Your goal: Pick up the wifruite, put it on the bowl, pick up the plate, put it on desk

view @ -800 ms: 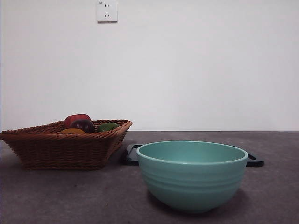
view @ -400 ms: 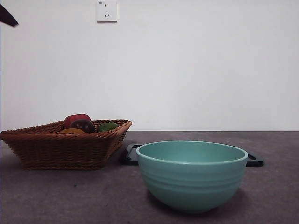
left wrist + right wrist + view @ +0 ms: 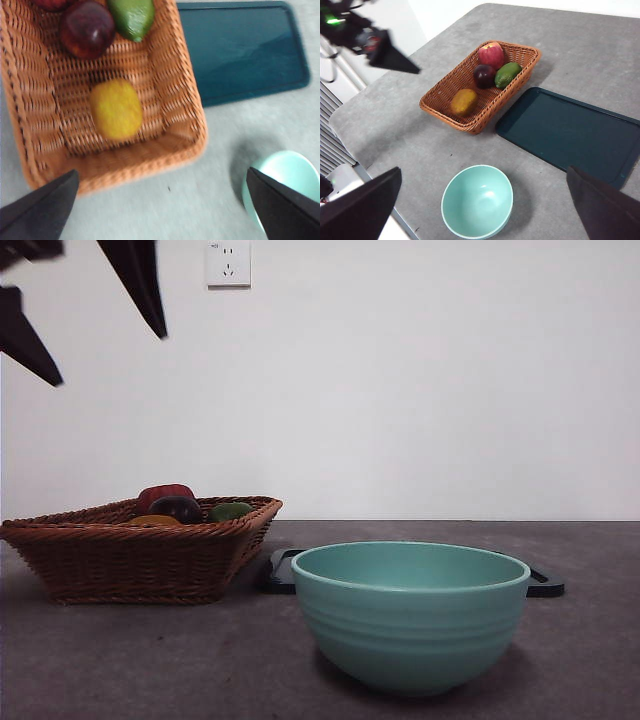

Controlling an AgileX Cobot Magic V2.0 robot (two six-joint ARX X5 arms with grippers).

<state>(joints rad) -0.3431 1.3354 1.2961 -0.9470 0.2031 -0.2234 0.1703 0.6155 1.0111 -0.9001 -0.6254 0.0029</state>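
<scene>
Over the basket (image 3: 30,125) my left gripper (image 3: 162,205) hangs jaws wide, empty | wifruite (image 3: 116,109) looks small, firm, roundish, so I'd pinch across its middle | right gripper (image 3: 485,210) waits spread high above bowl (image 3: 477,201)

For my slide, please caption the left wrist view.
Open left gripper above wicker basket holding the orange fruit.

My front view is evenly lit and sharp, the white wall (image 3: 420,390) bright, a soft shadow pooling under the bowl (image 3: 410,615). My left wrist picture is smeared with motion blur across the basket (image 3: 175,100). My right wrist view is clearer, slightly washed out at its far edge.
</scene>
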